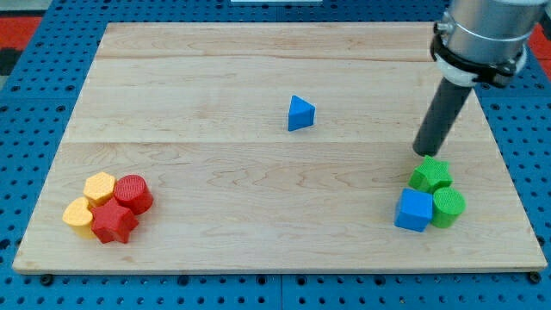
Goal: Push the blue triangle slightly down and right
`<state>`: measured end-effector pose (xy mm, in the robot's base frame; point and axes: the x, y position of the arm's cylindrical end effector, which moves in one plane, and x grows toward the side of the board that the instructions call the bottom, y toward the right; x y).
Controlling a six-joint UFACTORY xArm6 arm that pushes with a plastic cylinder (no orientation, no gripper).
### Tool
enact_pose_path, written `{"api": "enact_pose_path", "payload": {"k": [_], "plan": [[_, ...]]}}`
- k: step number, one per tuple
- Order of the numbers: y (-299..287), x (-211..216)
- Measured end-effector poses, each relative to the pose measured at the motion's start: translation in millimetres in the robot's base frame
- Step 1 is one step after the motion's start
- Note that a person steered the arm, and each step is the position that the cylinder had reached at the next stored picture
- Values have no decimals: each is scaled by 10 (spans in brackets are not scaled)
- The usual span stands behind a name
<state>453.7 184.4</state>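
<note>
The blue triangle (300,113) lies alone near the middle of the wooden board (215,172), a little toward the view's top. My tip (423,152) is far to its right and slightly lower, just above the green star block (430,175). It touches neither the triangle nor, as far as I can tell, the green star.
A blue cube (413,210) and a green cylinder (448,207) sit below the green star at the view's lower right. At the lower left cluster a red cylinder (133,193), a red star (114,223), a yellow hexagon (100,187) and a yellow heart (78,215).
</note>
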Motion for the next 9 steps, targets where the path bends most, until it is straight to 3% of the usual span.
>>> {"api": "enact_pose_path", "payload": {"k": [2, 3, 6, 9], "plan": [[-572, -664], [-996, -787], [-1582, -791], [-1808, -685]]}}
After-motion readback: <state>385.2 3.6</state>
